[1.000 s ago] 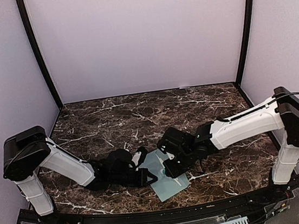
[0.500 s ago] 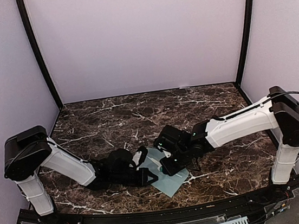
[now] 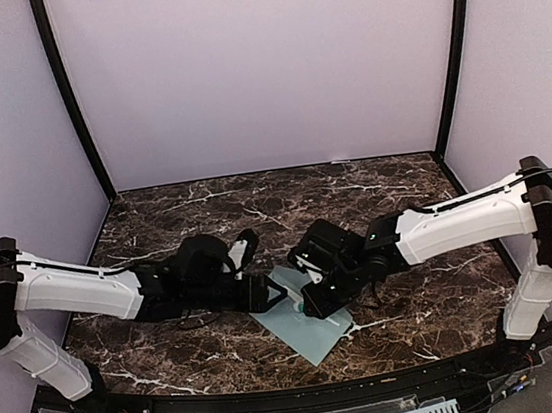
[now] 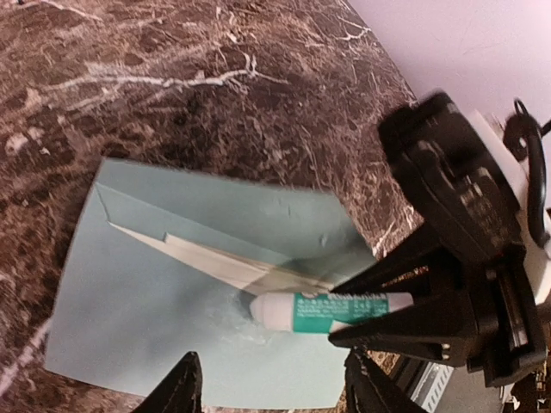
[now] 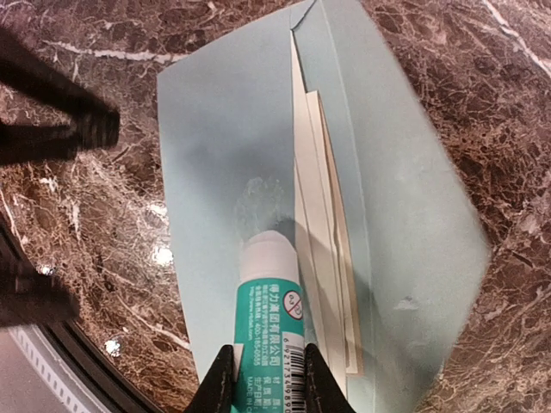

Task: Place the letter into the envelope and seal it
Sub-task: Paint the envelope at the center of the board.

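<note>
Right wrist view, entry by item.

- Right tool [image 5: 269, 379]: clenched on the glue stick [image 5: 267, 301], which points away from the camera with its white tip down on the envelope [image 5: 224, 129].
- Envelope: lies flat on the table [image 3: 207, 215], near the front edge and between the two arms. A faint shiny smear shows just beyond the stick's tip.
- Letter [image 5: 323, 215]: layered cream edges lie along the fold line just right of the stick. It appears already tucked in (only those edges show).
- Left tool [image 4: 274, 391]: released, fingers apart and grasping nothing. It sits at the envelope's left side; it is held clear above the paper.

Step in hand, as judged: the letter is in and glue is going on, so this is the sealing stage.

Next move, as judged: finish the glue line along the fold and lift the stick clear. The flap then has to be folded over and pressed flat, while the thin paper is kept from sliding.

Change from the earlier top external frames:
- The left arm has swung out to the left and now reaches in nearly level.
- Its tool has gone from the envelope's near-left edge to a spot farther back.
- The right tool and the stick sit slightly farther back.
- The envelope lies much where it did.
</note>
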Available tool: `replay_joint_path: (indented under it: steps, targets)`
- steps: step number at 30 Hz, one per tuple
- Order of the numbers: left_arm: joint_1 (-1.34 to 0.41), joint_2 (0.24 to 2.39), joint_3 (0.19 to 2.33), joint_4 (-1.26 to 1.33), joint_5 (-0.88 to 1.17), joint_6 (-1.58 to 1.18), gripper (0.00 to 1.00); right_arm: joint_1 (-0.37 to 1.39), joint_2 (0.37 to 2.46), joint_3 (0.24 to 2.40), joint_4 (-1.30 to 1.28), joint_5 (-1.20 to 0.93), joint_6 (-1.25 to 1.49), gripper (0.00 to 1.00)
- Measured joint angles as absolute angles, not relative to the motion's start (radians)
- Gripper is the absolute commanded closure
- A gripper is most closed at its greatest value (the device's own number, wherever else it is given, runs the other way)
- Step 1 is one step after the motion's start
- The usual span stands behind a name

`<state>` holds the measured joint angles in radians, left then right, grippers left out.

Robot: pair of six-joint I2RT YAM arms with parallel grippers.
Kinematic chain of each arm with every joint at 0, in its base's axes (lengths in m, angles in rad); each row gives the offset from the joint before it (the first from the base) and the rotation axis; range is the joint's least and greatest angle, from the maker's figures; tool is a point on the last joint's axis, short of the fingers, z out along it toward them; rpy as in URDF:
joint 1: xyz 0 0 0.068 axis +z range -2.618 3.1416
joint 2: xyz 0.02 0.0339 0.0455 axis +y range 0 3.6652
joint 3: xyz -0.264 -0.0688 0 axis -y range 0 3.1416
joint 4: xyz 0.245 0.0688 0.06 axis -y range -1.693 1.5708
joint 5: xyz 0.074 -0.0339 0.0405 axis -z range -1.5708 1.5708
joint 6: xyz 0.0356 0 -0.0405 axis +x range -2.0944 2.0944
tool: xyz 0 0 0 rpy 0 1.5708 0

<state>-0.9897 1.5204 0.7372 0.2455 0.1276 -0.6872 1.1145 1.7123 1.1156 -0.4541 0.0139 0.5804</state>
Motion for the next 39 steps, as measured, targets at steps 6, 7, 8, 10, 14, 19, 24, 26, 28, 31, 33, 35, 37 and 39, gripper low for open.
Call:
replay_joint_path:
  steps: [6, 7, 8, 10, 14, 19, 24, 26, 28, 31, 33, 35, 37, 39]
  targets:
    - [-0.908, 1.554, 0.897, 0.036, 0.145, -0.507, 0.43, 1.113, 1.650, 1.114, -0.488, 0.010, 0.581, 0.94]
    - [-0.902, 1.575, 0.925, 0.009, 0.145, -0.477, 0.42, 1.113, 1.647, 1.114, -0.489, 0.010, 0.581, 0.94]
    - [-0.896, 1.601, 0.959, -0.025, 0.146, -0.442, 0.42, 1.113, 1.639, 1.112, -0.492, 0.010, 0.583, 0.94]
    - [-0.888, 1.651, 1.005, -0.074, 0.151, -0.380, 0.40, 1.113, 1.626, 1.104, -0.495, 0.006, 0.587, 0.94]
    - [-0.876, 1.730, 1.055, -0.159, 0.163, -0.281, 0.36, 1.113, 1.604, 1.077, -0.494, -0.019, 0.608, 0.94]
    - [-0.872, 1.814, 1.116, -0.233, 0.165, -0.207, 0.31, 1.113, 1.591, 1.053, -0.500, -0.030, 0.631, 0.94]
    - [-0.860, 1.840, 1.131, -0.257, 0.175, -0.170, 0.30, 1.113, 1.564, 1.040, -0.505, -0.032, 0.649, 0.93]
    - [-0.846, 1.846, 1.131, -0.260, 0.194, -0.166, 0.30, 1.113, 1.563, 1.040, -0.503, -0.035, 0.653, 0.93]
    - [-0.833, 1.854, 1.131, -0.260, 0.208, -0.163, 0.29, 1.115, 1.563, 1.039, -0.503, -0.039, 0.656, 0.93]
    - [-0.822, 1.871, 1.132, -0.260, 0.216, -0.159, 0.28, 1.118, 1.563, 1.039, -0.503, -0.047, 0.656, 0.93]
    - [-0.821, 1.874, 1.139, -0.260, 0.220, -0.154, 0.28, 1.119, 1.567, 1.039, -0.503, -0.049, 0.656, 0.93]
    - [-0.821, 1.878, 1.146, -0.259, 0.219, -0.145, 0.28, 1.119, 1.574, 1.039, -0.502, -0.052, 0.656, 0.93]
    - [-0.821, 1.882, 1.146, -0.260, 0.217, -0.137, 0.28, 1.119, 1.581, 1.034, -0.501, -0.053, 0.656, 0.93]
    - [-0.821, 1.884, 1.148, -0.259, 0.215, -0.126, 0.30, 1.119, 1.590, 1.031, -0.501, -0.054, 0.656, 0.93]
